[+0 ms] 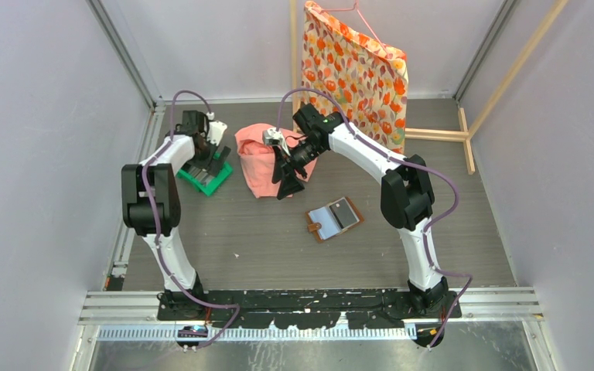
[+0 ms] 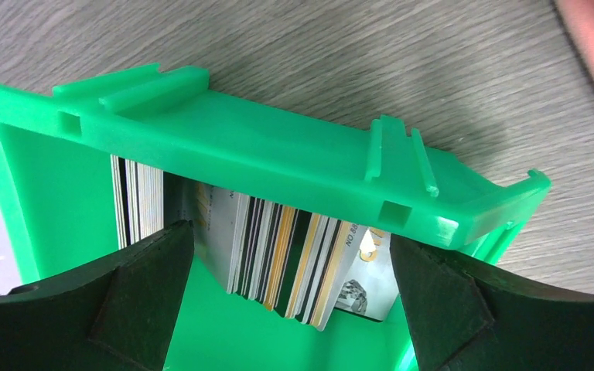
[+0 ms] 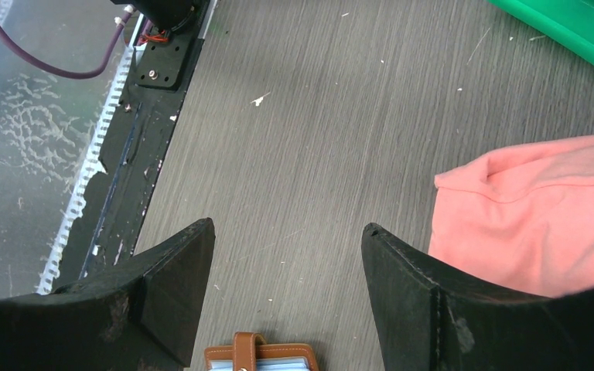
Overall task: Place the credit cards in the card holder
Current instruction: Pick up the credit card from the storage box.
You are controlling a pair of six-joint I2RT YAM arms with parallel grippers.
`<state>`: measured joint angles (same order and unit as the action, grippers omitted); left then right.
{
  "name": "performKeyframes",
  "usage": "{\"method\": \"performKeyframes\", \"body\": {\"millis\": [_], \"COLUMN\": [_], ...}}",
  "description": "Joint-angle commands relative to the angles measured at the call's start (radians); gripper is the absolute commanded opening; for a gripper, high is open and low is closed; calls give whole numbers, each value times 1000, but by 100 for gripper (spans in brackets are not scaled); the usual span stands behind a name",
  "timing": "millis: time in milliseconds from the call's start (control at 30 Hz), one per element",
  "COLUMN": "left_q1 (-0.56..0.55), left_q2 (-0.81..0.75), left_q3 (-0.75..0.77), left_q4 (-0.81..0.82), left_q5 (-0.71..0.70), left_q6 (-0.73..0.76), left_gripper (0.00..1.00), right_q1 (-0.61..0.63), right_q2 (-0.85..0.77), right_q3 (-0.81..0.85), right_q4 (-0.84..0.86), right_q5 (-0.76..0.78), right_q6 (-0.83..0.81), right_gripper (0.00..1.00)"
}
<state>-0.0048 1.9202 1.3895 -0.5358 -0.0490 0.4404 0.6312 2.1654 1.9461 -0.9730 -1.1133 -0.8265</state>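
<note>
We see the left gripper (image 2: 290,241) lowered into the green tray (image 2: 278,147). Its two fingers (image 2: 131,301) are spread wide and grip nothing. The credit cards (image 2: 278,267) stand on edge in a packed row between those fingers, with a gap on either side of the main bunch. A smaller bunch stands just past the tip of the finger on the left of the wrist view. The tray's far wall runs just beyond both fingertips, across the tops of the cards.

The right gripper (image 3: 288,233) hangs above the grey table (image 3: 317,116) with its fingers released and well apart, and only bare tabletop lies between them. The card holder (image 3: 259,357) sits near the root of that gap, at the bottom edge of the wrist view. There we make out only its brown rim, its snap tab and a strip of pale pocket. A pink cloth (image 3: 541,216) lies just beside the finger on the right of that view, partly hidden behind it.

From above, we see the card holder lying open and flat on the table. It is a little apart from the right fingers, on the side toward the arm bases, and well apart from the left fingers and the tray. The pink cloth sits between the two grippers.
</note>
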Motion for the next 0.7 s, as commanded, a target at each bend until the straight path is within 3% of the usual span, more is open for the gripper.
{"method": "performKeyframes", "body": {"millis": [0, 300, 500, 667], "left_q1": [33, 57, 69, 69], "left_q2": [-9, 50, 84, 90], "left_q3": [7, 46, 61, 89], "left_q4": [-28, -60, -59, -103], "left_q5": [104, 125, 152, 190], "left_q6": [-37, -53, -66, -72], "left_gripper": [100, 89, 94, 71], "right_q1": [-3, -4, -4, -4], "right_q2": [-78, -84, -83, -83], "right_q3": [1, -7, -9, -9], "right_q4": [13, 12, 13, 12], "right_q5": [-29, -29, -31, -31], "right_q6": [10, 10, 10, 10], "right_gripper": [74, 74, 74, 74]}}
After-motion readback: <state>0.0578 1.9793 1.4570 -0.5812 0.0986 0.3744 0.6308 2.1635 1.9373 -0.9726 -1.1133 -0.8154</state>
